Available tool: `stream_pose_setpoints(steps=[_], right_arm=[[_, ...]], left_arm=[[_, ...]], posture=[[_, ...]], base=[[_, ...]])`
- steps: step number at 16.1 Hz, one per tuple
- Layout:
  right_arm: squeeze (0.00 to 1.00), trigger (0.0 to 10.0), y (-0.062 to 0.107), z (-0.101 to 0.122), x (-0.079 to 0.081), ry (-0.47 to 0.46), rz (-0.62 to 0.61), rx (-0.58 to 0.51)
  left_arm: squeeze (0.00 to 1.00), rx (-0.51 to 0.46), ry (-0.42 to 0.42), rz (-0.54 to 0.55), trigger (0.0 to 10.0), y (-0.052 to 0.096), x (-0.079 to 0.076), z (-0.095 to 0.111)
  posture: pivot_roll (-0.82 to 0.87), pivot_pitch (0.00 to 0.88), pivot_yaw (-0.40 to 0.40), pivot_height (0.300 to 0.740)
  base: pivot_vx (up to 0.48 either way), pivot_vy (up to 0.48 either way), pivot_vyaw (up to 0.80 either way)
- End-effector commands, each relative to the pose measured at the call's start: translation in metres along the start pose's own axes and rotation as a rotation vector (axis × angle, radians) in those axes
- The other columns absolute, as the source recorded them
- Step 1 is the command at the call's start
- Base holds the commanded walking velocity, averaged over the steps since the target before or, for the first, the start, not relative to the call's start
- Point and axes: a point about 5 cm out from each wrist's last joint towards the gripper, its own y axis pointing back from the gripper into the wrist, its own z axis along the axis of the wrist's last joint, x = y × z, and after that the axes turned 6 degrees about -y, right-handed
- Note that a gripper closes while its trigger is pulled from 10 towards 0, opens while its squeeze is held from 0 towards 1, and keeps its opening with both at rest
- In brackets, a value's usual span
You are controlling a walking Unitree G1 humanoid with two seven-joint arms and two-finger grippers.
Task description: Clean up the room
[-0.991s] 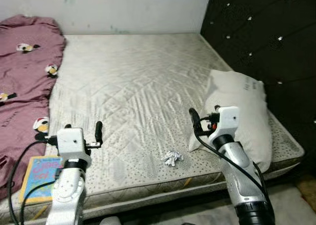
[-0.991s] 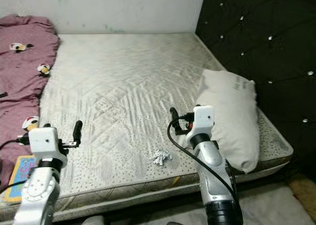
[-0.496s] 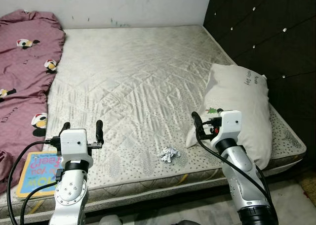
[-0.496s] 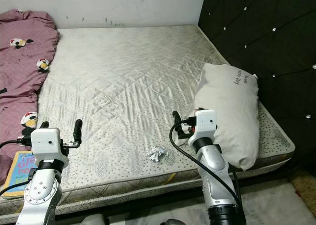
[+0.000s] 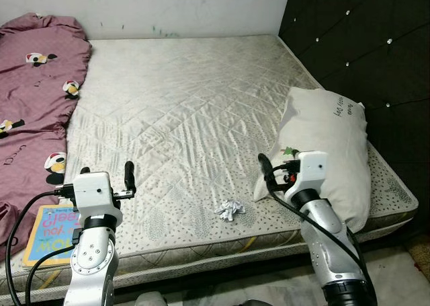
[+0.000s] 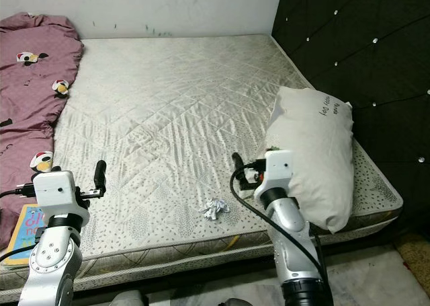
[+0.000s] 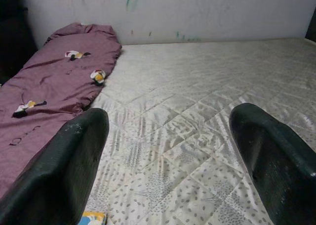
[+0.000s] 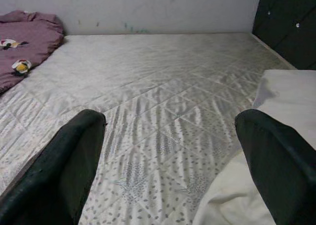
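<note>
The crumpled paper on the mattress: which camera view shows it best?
The left eye view: the crumpled paper lies whole and unhidden near the front edge of the mattress, between the two arms. The right eye view shows it about as well. Both wrist views look past it, over the mattress toward the wall.

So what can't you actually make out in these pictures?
- The book: left eye view, its title is partly covered by the left gripper and its arm.
- The writing on the pillow: right eye view, too small to read.
- The crumpled paper: too small to tell what it is.
- The purple blanket: cut off by the picture's left edge.
</note>
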Motion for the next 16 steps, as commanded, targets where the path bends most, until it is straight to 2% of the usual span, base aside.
stream_pose_setpoints(steps=[1,8,14,16], right_arm=[[0.0,10.0,0.0005,0.0045,-0.001,0.002,0.005,-0.01],[0.0,10.0,0.0,0.005,-0.0014,0.002,0.014,-0.004],[0.0,10.0,-0.0007,0.0045,0.001,-0.006,0.031,-0.001],[0.0,10.0,0.0001,0.0024,0.0001,-0.058,0.042,0.018]], left_arm=[[0.0,-0.003,-0.002,0.014,10.0,0.0009,0.0018,0.0015],[0.0,0.007,0.006,0.028,10.0,-0.0009,-0.0004,0.0021],[0.0,-0.004,0.009,-0.004,10.0,-0.0029,-0.0036,0.0029],[0.0,-0.015,-0.006,-0.008,10.0,-0.0029,-0.0041,0.0047]], posture=[[0.04,0.0,-0.056,0.74],[0.04,0.0,-0.058,0.702],[0.04,0.0,-0.057,0.642],[0.04,0.0,-0.058,0.642]], base=[[0.0,0.0,0.0],[0.0,0.0,0.0],[0.0,0.0,0.0],[0.0,0.0,0.0]])
